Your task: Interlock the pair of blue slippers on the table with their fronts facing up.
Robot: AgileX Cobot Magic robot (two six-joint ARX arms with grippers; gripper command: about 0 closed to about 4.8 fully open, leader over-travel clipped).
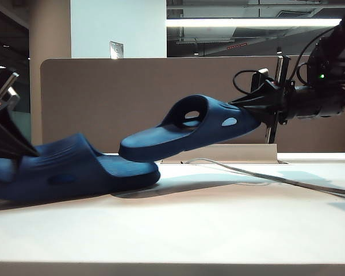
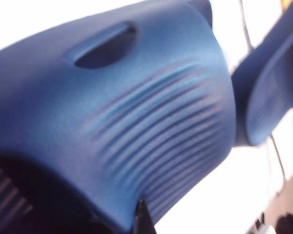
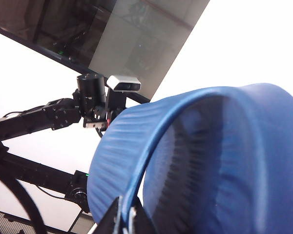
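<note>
One blue slipper lies on the white table at the left. My left gripper is shut on its ridged strap; a single dark fingertip shows at the strap's edge. The other blue slipper hangs tilted in the air, its low end just above the first slipper's right end. My right gripper holds it from the right. It is shut on the strap's rim, with its fingers pinching that edge. This lifted slipper also shows in the left wrist view.
A brown partition panel stands along the back of the table. A low beige block sits behind the lifted slipper. A grey cable trails across the table's right side. The left arm shows in the right wrist view.
</note>
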